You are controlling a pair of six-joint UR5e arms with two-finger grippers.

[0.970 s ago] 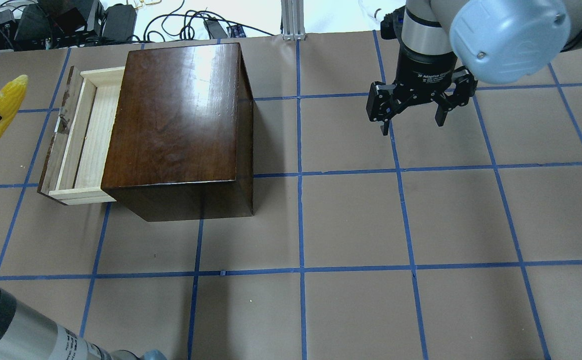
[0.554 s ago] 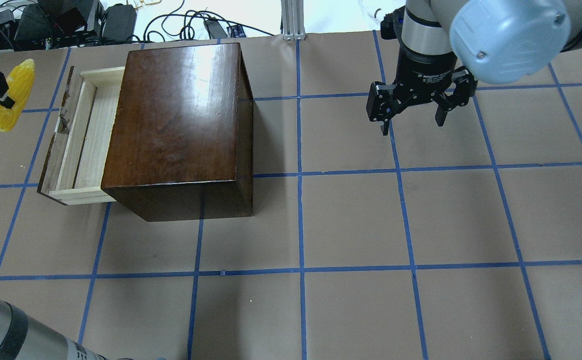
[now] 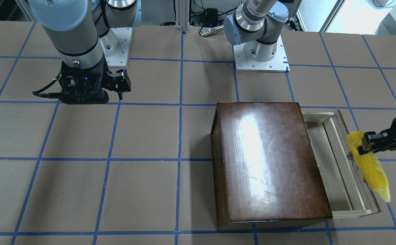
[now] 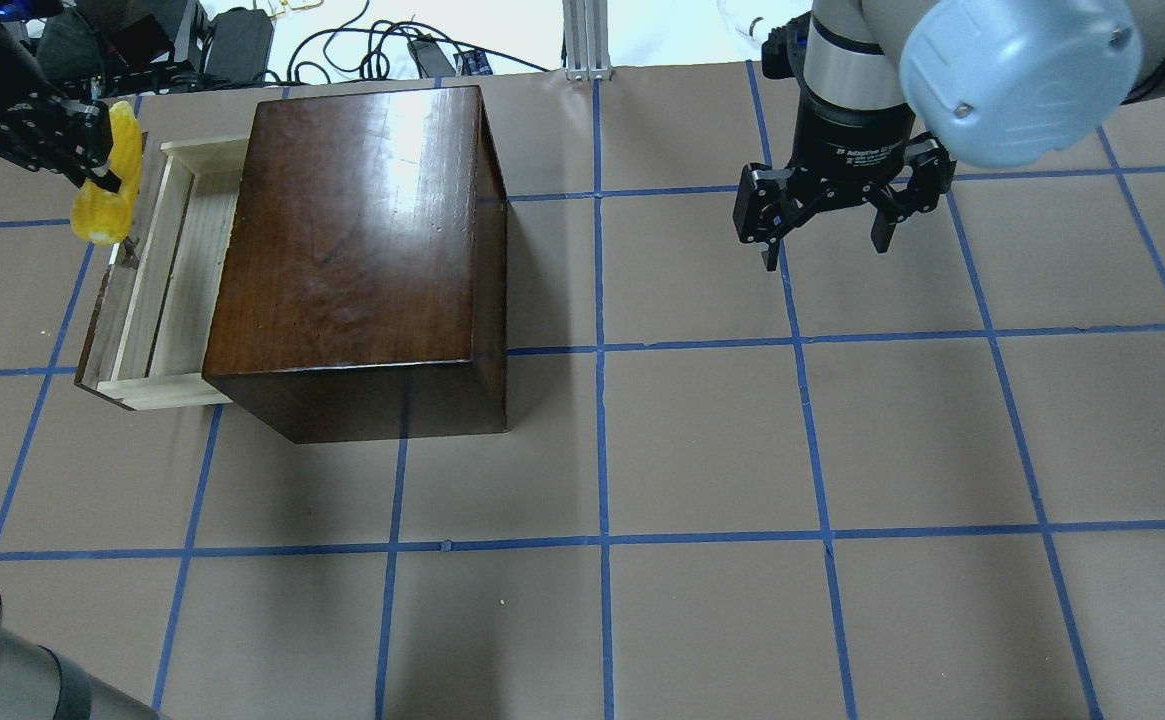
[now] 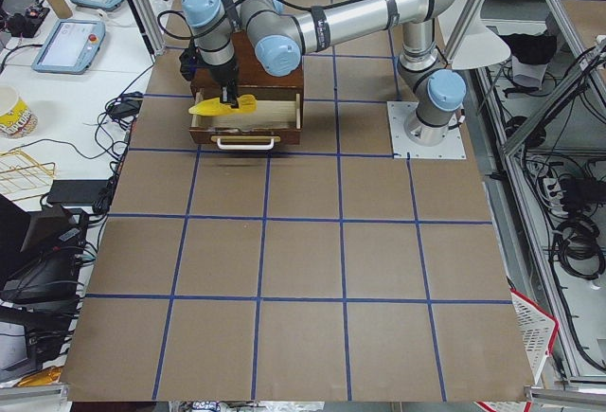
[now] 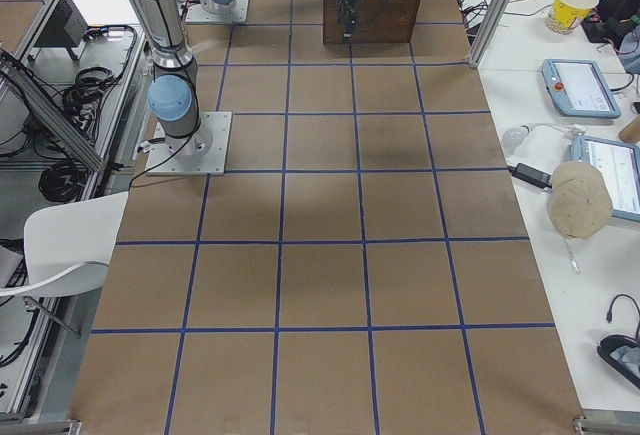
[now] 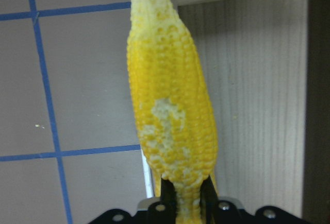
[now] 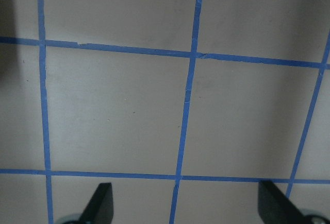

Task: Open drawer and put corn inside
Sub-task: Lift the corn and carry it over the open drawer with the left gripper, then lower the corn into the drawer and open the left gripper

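Fingers: my left gripper is clamped on the body of the corn, and the cob lies crosswise, sticking out on both sides of the tips.
Right gripper: spread wide with nothing between the tips, hanging above bare table, well apart from the box.
Corn position: held in the air over the drawer's dark front panel. In my left wrist view, part of it is over the tray and part over the table outside.
Long axis: it runs along the drawer's length, parallel to the front panel, so I judge it should fit without turning.
Nearer arm: the left, by far, since it carries the cob.
Drawer: pulled out of the box. The pale floor I can see is bare, and the part under the box top is hidden.
Next move, my call: shift a little toward the box so the whole cob clears the panel, lower it, then let go.
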